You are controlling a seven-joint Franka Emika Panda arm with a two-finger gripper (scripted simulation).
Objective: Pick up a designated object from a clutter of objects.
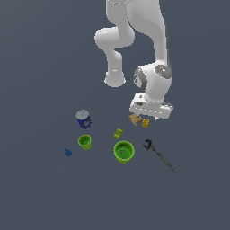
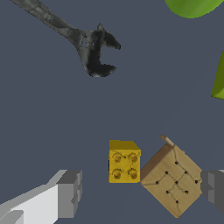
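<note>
You see the gripper (image 2: pixel 141 192) with fingers apart, straddling the tan box (image 2: pixel 171 180) and the yellow block (image 2: pixel 124 162), which touch. The box crowds one finger (image 2: pixel 214 190). The dark wrench (image 2: pixel 89 43) lies well apart.

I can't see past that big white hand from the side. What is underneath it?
Under the gripper, the wrist view shows a yellow studded block and a tan box side by side between its open fingers. The floor beneath both is bare.
</note>
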